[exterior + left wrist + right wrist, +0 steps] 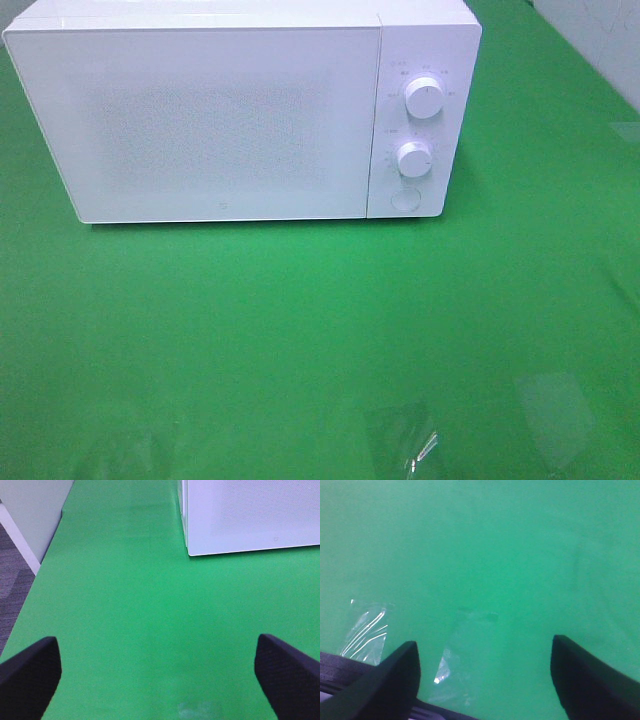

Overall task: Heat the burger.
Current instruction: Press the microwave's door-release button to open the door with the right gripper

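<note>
Left gripper (160, 680): the two black textured fingers (30, 675) stand wide apart at the edges of the left wrist view. Nothing lies between them and they touch nothing. They hang above the flat green table cloth (150, 605).

Right gripper (492, 680): its black fingers (395, 680) are partly open, with only green cloth and clear film between them. Nothing is held or touched. Patches of clear glossy film (367, 632) lie flat on the cloth near this gripper.

Neither gripper appears in the high view.

White box-shaped microwave oven (220, 120): it stands upright at the far side of the cloth, and its speckled white door (200, 115) is closed flush. The control panel to the right of the door carries an upper round white knob (425, 98), a lower round white knob (413, 158) and a round white push button (405, 197) beneath them. In the left wrist view a near corner of the oven (250, 515) sits ahead of the open fingers, well apart from them.

Burger: not seen in any of the three views. The oven door is opaque, so its whereabouts cannot be determined.

Beyond the cloth's edge on the left side are a grey carpeted floor (12, 580) and a pale wall panel (35, 510).
</note>
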`<action>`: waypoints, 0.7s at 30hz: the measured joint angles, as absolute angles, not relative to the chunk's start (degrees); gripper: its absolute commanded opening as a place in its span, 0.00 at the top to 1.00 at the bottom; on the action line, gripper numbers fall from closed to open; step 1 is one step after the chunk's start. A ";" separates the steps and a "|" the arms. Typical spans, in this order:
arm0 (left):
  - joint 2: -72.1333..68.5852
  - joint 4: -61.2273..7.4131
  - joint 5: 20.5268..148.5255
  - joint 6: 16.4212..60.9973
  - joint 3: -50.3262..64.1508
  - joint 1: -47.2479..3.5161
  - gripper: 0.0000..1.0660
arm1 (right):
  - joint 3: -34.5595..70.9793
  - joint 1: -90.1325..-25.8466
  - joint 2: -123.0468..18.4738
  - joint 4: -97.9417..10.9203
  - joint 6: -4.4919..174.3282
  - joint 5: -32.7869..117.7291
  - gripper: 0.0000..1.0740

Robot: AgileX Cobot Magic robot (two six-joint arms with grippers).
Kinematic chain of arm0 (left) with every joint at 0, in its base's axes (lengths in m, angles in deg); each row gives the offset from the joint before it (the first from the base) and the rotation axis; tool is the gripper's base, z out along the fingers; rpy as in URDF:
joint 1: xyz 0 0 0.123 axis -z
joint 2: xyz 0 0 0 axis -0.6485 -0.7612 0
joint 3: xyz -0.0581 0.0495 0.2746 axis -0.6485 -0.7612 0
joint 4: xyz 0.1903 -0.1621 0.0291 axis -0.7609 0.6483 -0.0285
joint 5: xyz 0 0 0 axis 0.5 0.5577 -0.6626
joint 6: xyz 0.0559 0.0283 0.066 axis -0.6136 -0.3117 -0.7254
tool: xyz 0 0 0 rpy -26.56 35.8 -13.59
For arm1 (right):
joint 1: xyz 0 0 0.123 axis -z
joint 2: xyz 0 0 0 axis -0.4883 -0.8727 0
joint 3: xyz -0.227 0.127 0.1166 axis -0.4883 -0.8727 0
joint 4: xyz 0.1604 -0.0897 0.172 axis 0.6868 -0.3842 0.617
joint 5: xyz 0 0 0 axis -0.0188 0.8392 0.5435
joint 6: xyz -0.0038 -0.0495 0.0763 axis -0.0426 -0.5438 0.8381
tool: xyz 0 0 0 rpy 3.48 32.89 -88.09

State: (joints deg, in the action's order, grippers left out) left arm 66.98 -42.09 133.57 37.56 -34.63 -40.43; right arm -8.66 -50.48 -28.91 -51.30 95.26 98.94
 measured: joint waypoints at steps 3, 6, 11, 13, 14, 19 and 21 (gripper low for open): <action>66.98 -42.09 133.57 37.56 -34.63 -40.43 0.08 | -11.98 -50.31 -21.35 -51.30 94.00 99.22 0.33; 66.98 -42.09 133.57 37.56 -34.63 -40.43 0.08 | -13.53 -50.20 -18.20 -51.30 93.71 99.34 0.33; 66.98 -42.09 133.57 37.56 -34.63 -40.43 0.08 | -17.54 -50.03 -10.40 -50.56 93.88 99.45 0.31; 66.98 -42.09 133.57 37.56 -34.63 -40.43 0.08 | -18.17 -49.40 -8.68 -50.44 94.34 99.39 0.31; 66.98 -42.09 133.57 37.56 -34.63 -40.43 0.08 | -18.46 -47.45 -7.08 -50.27 94.80 99.28 0.31; 66.98 -42.09 133.57 37.56 -34.63 -40.43 0.08 | -18.75 -43.32 -4.39 -50.27 94.86 98.25 0.31; 66.98 -42.09 133.57 37.56 -34.63 -40.43 0.08 | -18.80 -39.08 -1.06 -50.21 94.86 97.10 0.31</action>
